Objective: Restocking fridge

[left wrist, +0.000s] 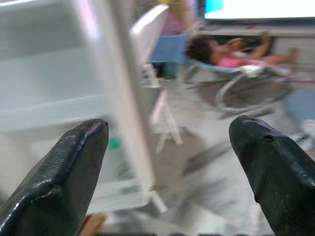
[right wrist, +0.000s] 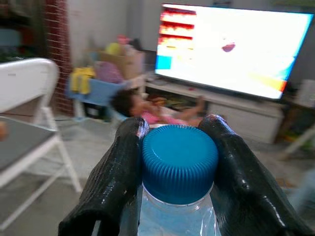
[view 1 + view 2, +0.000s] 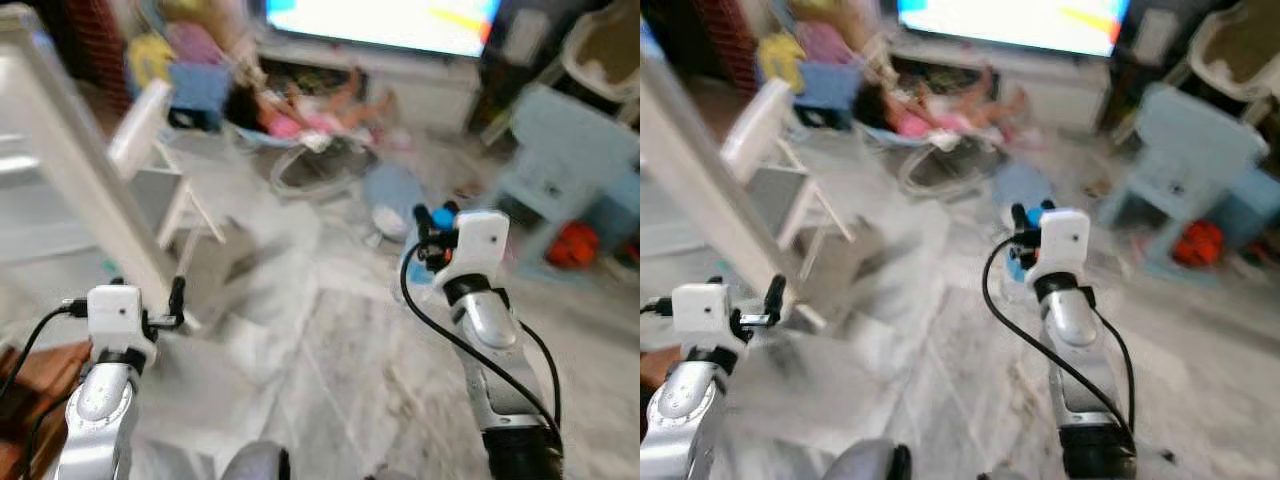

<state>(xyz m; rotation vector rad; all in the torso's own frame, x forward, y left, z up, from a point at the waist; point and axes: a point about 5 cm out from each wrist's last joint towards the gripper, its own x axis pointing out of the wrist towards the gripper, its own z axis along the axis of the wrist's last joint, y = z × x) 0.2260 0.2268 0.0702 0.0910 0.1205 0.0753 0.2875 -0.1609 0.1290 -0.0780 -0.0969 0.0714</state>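
Note:
My right gripper (image 2: 177,127) is shut on the neck of a clear water bottle with a blue ribbed cap (image 2: 179,162), one black finger (image 2: 118,182) on each side. In the eye views that gripper (image 3: 432,228) is raised mid-right over the floor, and the blue cap (image 3: 444,214) peeks out beside it. My left gripper (image 1: 170,130) stands open and holds nothing. It points at the edge of a white fridge door (image 1: 118,88), with pale shelves (image 1: 44,73) behind. In the left eye view the left gripper (image 3: 176,297) sits low, next to that slanted door (image 3: 70,170). All views are blurred.
A white folding chair (image 3: 150,140) stands just past the door. A person (image 3: 300,110) lies in a bouncer on the floor before a bright TV (image 3: 380,20). A pale blue child's chair (image 3: 565,150) and an orange object (image 3: 572,243) are at right. Grey marble floor (image 3: 340,360) lies ahead.

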